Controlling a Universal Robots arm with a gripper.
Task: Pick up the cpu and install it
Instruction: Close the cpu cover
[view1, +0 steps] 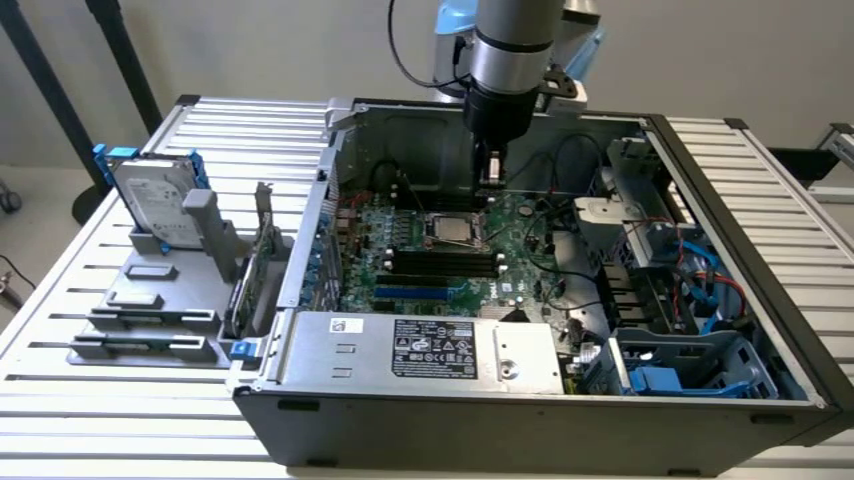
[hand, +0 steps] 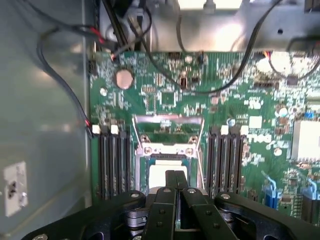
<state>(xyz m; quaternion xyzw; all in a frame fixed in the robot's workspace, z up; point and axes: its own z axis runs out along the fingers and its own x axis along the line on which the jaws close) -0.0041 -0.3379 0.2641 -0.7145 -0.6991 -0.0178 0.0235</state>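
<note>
Closed claw (hand: 176, 174) over cpu (hand: 156, 179) in socket (hand: 170, 149), within computer case (view1: 534, 415)

The case (view1: 534, 425) is matt grey sheet metal; the cpu (view1: 451, 229) shows a silvery metal top
</note>
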